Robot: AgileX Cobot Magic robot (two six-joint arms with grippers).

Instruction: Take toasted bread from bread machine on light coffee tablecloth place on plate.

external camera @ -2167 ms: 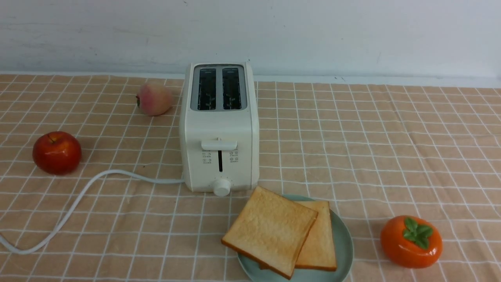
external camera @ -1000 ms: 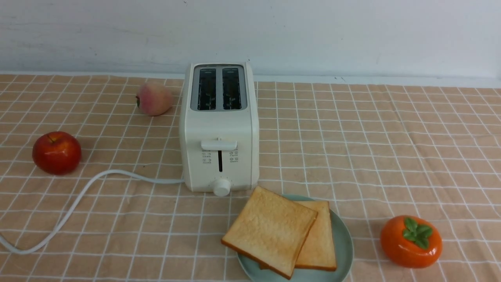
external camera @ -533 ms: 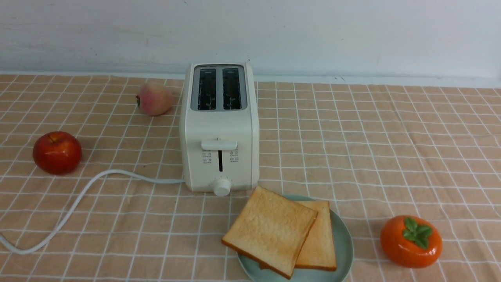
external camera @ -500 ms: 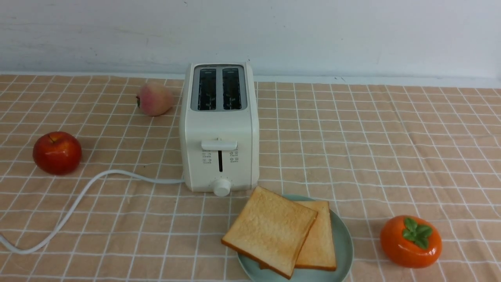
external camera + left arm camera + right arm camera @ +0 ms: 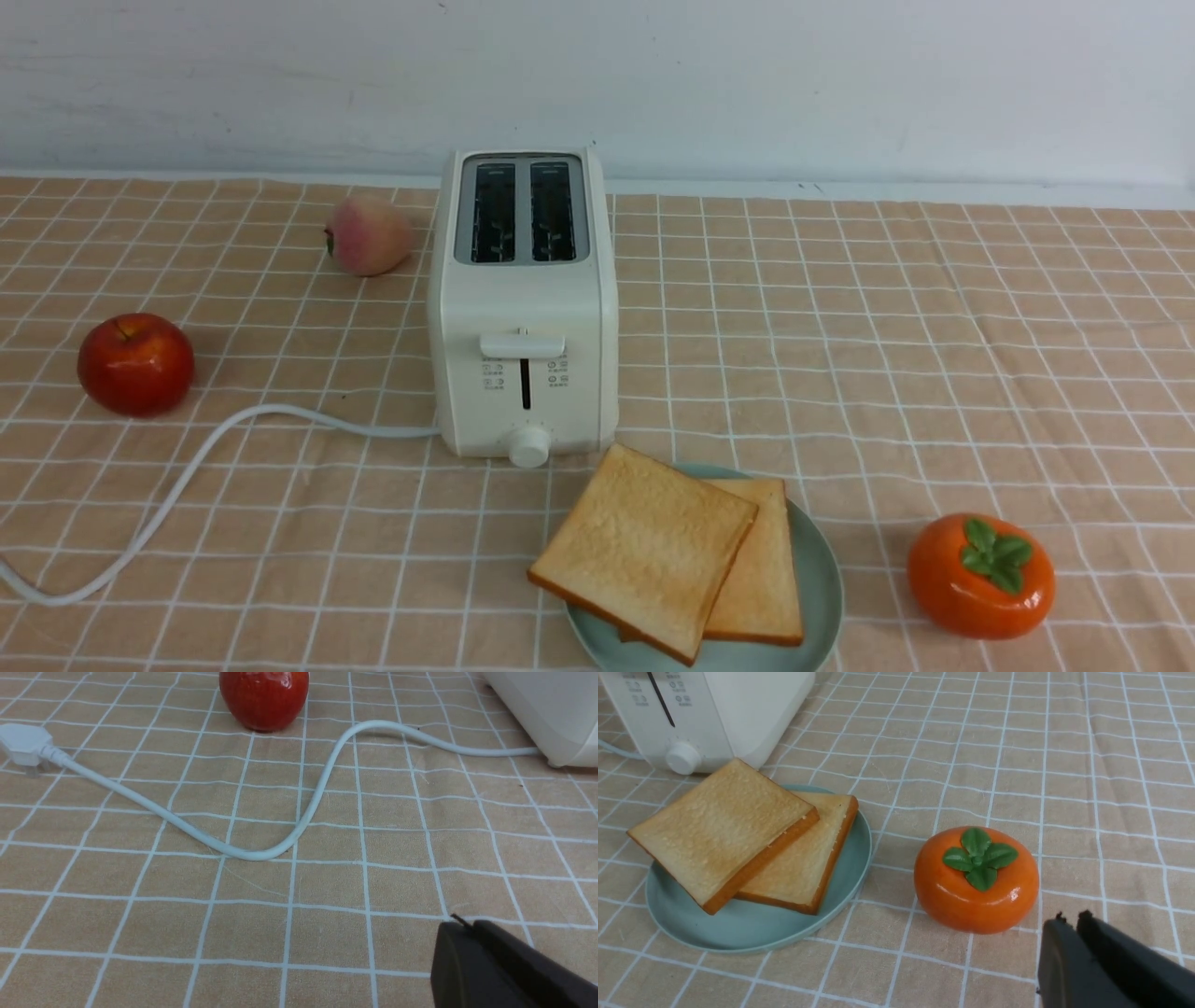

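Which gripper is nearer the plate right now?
Right. The right gripper sits just beyond the orange persimmon beside the plate. The left gripper is over by the white cord and red apple, plate out of its view.

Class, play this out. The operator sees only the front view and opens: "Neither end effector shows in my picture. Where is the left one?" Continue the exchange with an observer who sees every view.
Observer: The left end effector shows in the left wrist view, jaws together and empty, over bare tablecloth.
Operator: And the right one?
Observer: The right end effector is empty too, jaws almost touching, close to the orange persimmon.
Operator: The cord runs off my picture. Is it plugged in?
Observer: No. The cord ends in a white plug lying loose on the cloth.
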